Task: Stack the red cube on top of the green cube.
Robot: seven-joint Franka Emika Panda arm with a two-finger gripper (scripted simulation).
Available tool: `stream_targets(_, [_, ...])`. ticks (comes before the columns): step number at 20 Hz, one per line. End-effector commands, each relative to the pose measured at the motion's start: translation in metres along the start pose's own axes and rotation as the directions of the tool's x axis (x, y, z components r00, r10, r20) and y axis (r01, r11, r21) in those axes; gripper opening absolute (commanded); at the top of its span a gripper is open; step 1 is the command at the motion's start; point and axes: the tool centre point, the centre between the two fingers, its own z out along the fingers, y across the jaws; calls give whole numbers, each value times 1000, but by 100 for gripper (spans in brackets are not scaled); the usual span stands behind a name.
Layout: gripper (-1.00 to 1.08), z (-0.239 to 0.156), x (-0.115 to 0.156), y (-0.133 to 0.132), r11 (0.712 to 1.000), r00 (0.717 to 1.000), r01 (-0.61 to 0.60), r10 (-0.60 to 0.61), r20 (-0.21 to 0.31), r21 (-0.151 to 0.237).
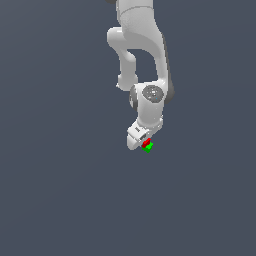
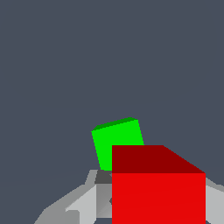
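where the wrist view looks past its own fingers, the red cube fills the front, clamped in the gripper, and the green cube sits just behind it, partly covered. from the exterior view the gripper holds red just above green, with the arm rising behind over the grey floor.
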Motion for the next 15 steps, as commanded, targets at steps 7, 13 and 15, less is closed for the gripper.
stream_targets(7, [100, 3, 12, -10, 1000, 1000, -2, 2, 0, -1])
stream_targets(13, [100, 3, 12, -10, 1000, 1000, -2, 2, 0, -1])
stream_targets(15, [100, 3, 12, -10, 1000, 1000, -2, 2, 0, -1])
